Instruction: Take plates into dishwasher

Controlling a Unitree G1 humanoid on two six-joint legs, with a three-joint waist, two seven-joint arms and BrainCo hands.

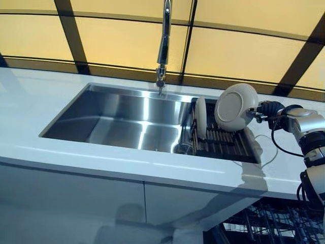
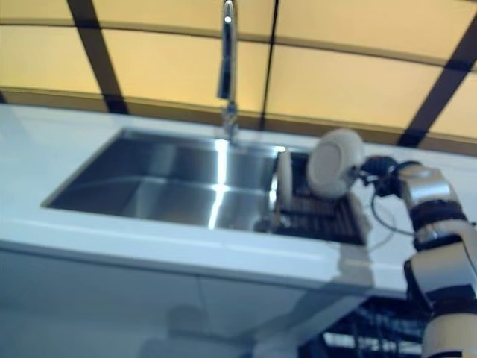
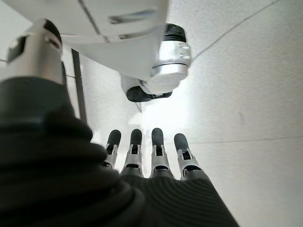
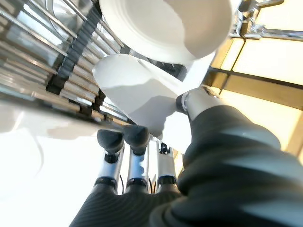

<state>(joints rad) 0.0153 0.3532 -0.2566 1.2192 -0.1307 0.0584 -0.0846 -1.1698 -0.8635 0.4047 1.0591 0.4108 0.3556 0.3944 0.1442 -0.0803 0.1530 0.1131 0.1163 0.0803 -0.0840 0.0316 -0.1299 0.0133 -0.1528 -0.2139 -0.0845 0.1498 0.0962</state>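
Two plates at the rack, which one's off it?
The plate gripped by the right hand, lifted above the drying rack. The other plate stands on edge in the rack, nearer the sink basin.

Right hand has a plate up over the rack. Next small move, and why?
Probably swing the plate right and down toward the dishwasher rack. The right hand already pinches it clear of the sink rack, where another plate stands, and the dishwasher is open below the counter.

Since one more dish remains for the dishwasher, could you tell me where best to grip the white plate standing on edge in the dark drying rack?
Probably by its upper rim. The white plate stands upright on edge in the dark drying rack, so its top edge is free; come from above, thumb on one face and fingers on the other.
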